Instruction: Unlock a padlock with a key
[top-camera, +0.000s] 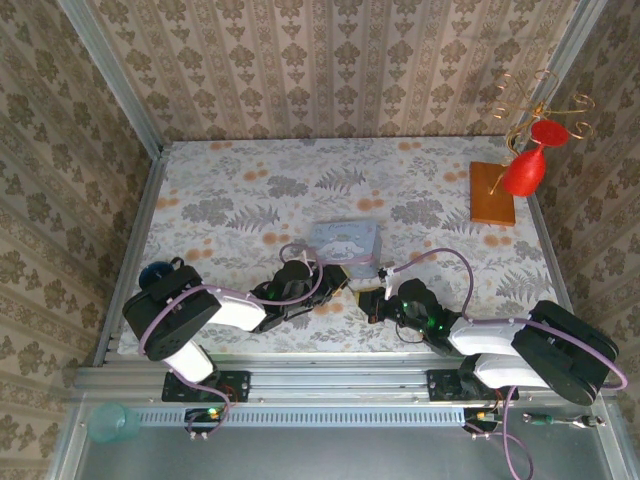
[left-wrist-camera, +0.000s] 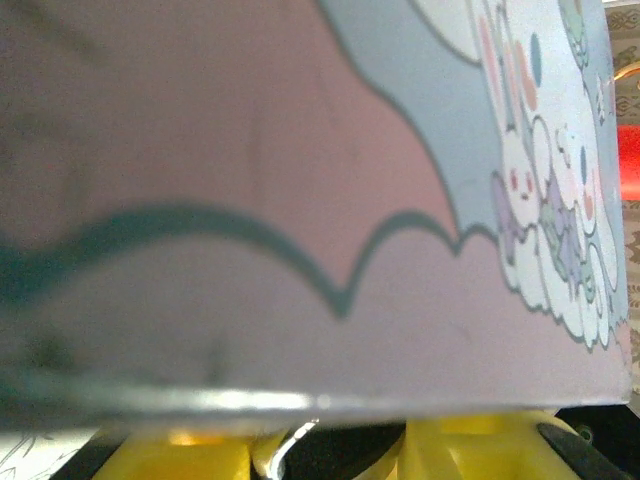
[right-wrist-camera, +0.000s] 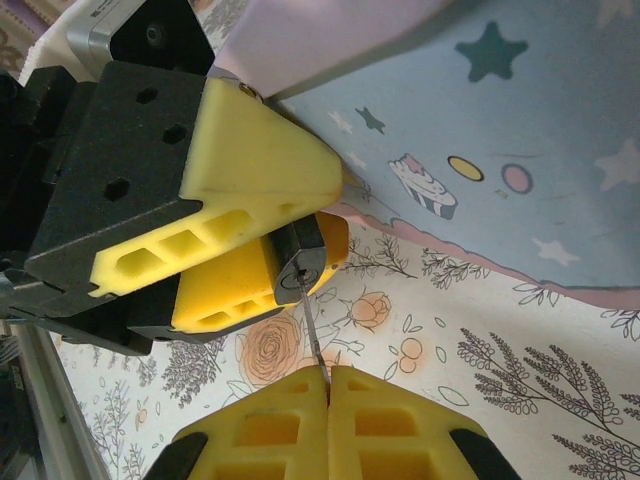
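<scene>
The small dark padlock (right-wrist-camera: 300, 262) is clamped between the yellow fingers (right-wrist-camera: 262, 170) of my left gripper (top-camera: 338, 284), its keyhole face turned toward my right gripper (right-wrist-camera: 328, 375). That gripper is shut on the key (right-wrist-camera: 311, 335), and the thin blade's tip sits in the keyhole. From above, the two grippers meet nose to nose near the table's front, the right gripper (top-camera: 372, 300) just right of the padlock (top-camera: 353, 292). In the left wrist view the dark padlock (left-wrist-camera: 345, 455) and a sliver of silvery shackle (left-wrist-camera: 272, 458) show low between the fingers (left-wrist-camera: 170, 455).
The pastel cartoon tin (top-camera: 345, 243) lies just behind both grippers, its side (left-wrist-camera: 300, 200) right against the left wrist camera. A wooden base (top-camera: 493, 193) carrying a red glass (top-camera: 525, 170) and a wire stand is at the back right. Patterned walls enclose the table.
</scene>
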